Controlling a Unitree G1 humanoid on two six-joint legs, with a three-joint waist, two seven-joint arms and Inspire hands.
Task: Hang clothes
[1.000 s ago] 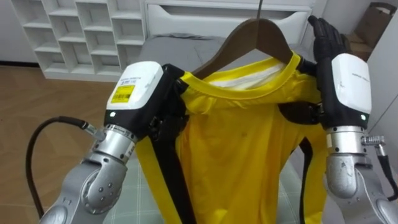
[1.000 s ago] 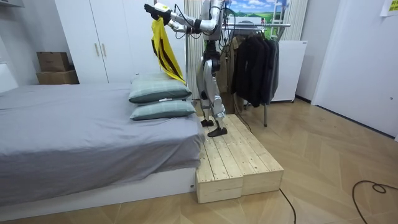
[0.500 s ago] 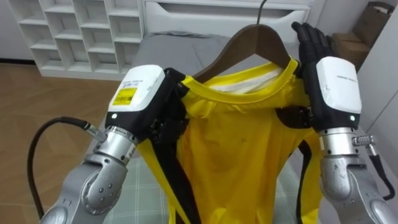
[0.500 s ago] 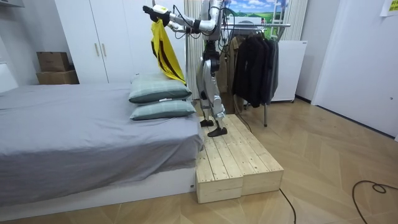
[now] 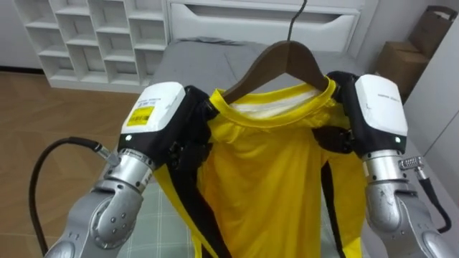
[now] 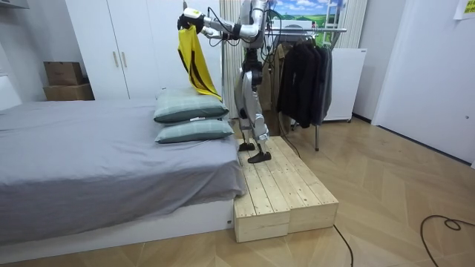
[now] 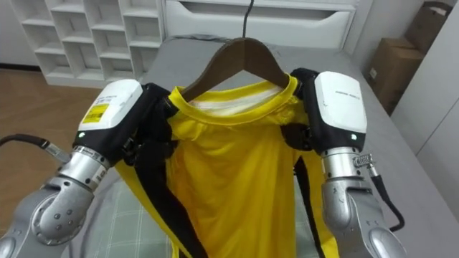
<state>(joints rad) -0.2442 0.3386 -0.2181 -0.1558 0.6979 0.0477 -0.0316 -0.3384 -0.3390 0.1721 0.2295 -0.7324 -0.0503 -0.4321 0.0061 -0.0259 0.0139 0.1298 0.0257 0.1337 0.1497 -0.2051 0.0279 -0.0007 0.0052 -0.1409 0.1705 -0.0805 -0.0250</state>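
the yellow shirt (image 5: 265,165) sits on a wooden hanger (image 5: 287,56), held up between the hands: the left hand (image 5: 168,118) curls its fingers into one shoulder, while the right hand (image 5: 373,107) is closing at the other. it is light, limp, slippery cloth, so grip the stiff hanger beneath the fingers. the room view adds the clothes rack (image 6: 326,30) behind the robot.

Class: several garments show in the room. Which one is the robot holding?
The yellow shirt on the wooden hanger, raised in front of it; the other garments are dark and hang on the rack.
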